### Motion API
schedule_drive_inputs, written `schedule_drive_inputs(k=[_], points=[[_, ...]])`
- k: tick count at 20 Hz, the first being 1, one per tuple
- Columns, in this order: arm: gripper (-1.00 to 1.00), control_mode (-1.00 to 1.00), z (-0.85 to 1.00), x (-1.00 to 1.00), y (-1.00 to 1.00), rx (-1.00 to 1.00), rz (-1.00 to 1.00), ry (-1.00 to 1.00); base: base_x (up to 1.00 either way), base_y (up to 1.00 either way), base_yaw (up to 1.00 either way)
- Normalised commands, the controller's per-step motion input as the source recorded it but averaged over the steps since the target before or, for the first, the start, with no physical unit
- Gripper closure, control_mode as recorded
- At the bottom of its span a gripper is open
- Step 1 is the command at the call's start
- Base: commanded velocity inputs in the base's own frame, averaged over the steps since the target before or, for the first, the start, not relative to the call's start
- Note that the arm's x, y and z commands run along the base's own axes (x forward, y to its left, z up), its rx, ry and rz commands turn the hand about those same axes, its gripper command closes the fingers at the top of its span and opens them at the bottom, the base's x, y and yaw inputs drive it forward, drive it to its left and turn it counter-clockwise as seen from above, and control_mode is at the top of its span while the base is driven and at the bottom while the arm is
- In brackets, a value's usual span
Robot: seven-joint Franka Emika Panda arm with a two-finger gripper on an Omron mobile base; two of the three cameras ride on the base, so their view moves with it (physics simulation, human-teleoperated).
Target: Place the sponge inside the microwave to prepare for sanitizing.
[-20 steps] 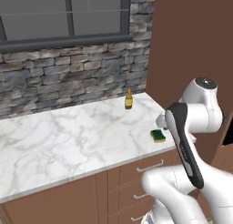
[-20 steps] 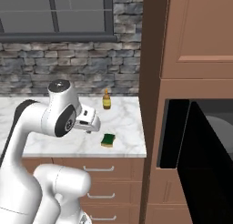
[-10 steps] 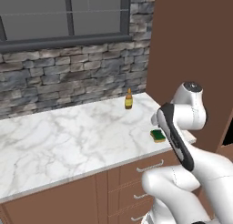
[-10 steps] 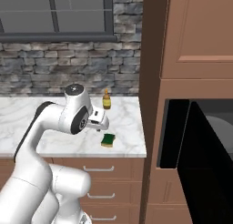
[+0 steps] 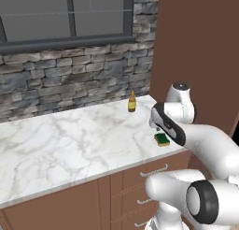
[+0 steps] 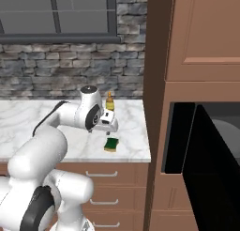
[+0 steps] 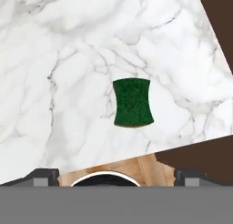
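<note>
The sponge (image 7: pixel 132 102) lies flat, green side up, on the marble counter (image 7: pixel 68 59) close to its front right corner. It also shows as the sponge (image 5: pixel 162 139) and the sponge (image 6: pixel 111 144) in the base views. My gripper (image 6: pixel 108 129) hovers just above it, pointing down, with nothing held. Its fingertips (image 7: pixel 43 175) stand wide apart, so it is open. The microwave (image 6: pixel 224 131) sits built into the tall cabinet at the right, its dark door (image 6: pixel 208 178) swung open toward me.
A small amber bottle (image 6: pixel 110 101) stands at the back of the counter, behind the sponge; it is also the bottle (image 5: pixel 132 102). The brown cabinet wall (image 6: pixel 157 84) rises right of the counter's end. Drawers (image 6: pixel 103 173) sit below the counter edge.
The arm has swung forward and down over the counter, bringing the hand from left of the sponge to just above it. The jaws stayed open; the sponge has not moved.
</note>
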Motion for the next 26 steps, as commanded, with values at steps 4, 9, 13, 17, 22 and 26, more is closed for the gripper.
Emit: schedule_drive_inputs(k=[4,9,13,17,22,26], points=[[-1.00,-1.00,-0.40,0.31,-0.04,-0.03,0.01,0.09,0.00,0.00,0.00],[-1.00,-1.00,-0.43,0.27,-0.07,-0.01,0.06,0.03,0.00,0.00,0.00],[-1.00,-1.00,-0.42,0.38,-0.10,0.00,0.07,0.06,0.00,0.00,0.00],[-1.00,-1.00,-0.42,0.36,-0.19,0.00,0.13,0.17,0.00,0.00,0.00],[-1.00,-1.00,-0.40,0.14,-0.04,0.00,0.11,0.02,0.00,0.00,0.00],[-1.00,-1.00,-0.36,0.12,0.00,0.00,0.06,0.02,0.00,0.00,0.00]])
